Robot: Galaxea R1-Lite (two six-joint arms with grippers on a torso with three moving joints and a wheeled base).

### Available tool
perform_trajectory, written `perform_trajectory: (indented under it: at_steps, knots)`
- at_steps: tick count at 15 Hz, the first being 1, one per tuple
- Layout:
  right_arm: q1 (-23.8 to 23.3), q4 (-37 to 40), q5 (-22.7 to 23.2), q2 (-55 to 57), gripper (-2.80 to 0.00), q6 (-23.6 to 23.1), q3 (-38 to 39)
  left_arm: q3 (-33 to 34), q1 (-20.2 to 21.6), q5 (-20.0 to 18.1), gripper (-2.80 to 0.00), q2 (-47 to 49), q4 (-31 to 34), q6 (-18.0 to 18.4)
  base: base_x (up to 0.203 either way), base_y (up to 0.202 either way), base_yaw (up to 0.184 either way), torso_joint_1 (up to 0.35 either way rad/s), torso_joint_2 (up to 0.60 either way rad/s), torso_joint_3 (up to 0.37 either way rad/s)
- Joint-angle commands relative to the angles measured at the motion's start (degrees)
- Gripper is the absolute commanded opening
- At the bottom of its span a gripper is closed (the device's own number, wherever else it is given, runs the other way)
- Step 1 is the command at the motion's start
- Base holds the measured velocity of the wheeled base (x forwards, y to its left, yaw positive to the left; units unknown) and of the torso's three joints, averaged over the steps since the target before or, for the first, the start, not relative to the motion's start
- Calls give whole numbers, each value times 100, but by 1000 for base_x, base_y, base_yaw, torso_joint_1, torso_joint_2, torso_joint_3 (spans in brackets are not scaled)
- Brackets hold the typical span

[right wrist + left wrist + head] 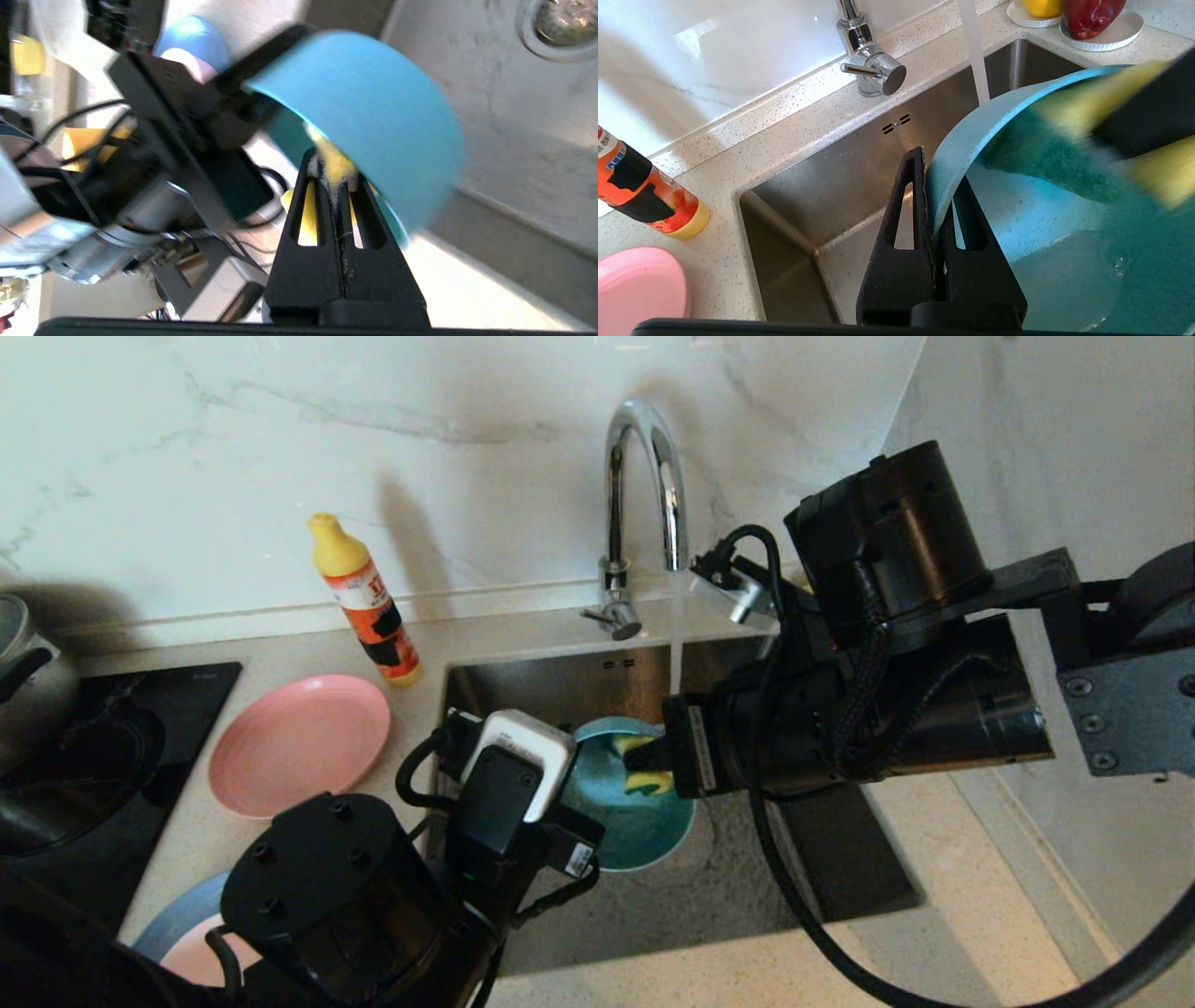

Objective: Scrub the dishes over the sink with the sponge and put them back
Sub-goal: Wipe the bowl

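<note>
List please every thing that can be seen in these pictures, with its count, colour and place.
teal bowl: one, teal, held tilted over the sink
sponge: one, yellow and green, pressed inside the teal bowl
sink: one, steel, set in the counter
tap: one, chrome, behind the sink, water running
pink plate: one, salmon pink, on the counter left of the sink
stacked dishes: grey-blue and pale pink, near counter edge, partly hidden
bottle: one, orange with yellow cap, by the wall
pot: one, steel, on the black hob
fruit saucers: two, white, beyond the sink
left tool: black, shut on the bowl's rim
right tool: black, shut on the sponge
</note>
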Motion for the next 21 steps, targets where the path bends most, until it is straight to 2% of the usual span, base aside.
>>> perform_trajectory:
  at_steps: [1,7,18,21]
  knots:
    - [-100,184,-1,-221,-280,-24,89,29,8,22,-280,-37,-48,8,0,0,0,0,0,0]
    - [-82,254,20,-247,-280,-1,457,-52,43,30,-280,-110,-48,8,0,0,0,0,0,0]
    - [734,376,33,53,-280,73,484,-148,136,48,-280,-104,-48,0,0,0,0,0,0,0]
    - [764,339,22,338,-280,79,269,-140,137,48,-280,-110,-48,-9,0,0,0,0,0,0]
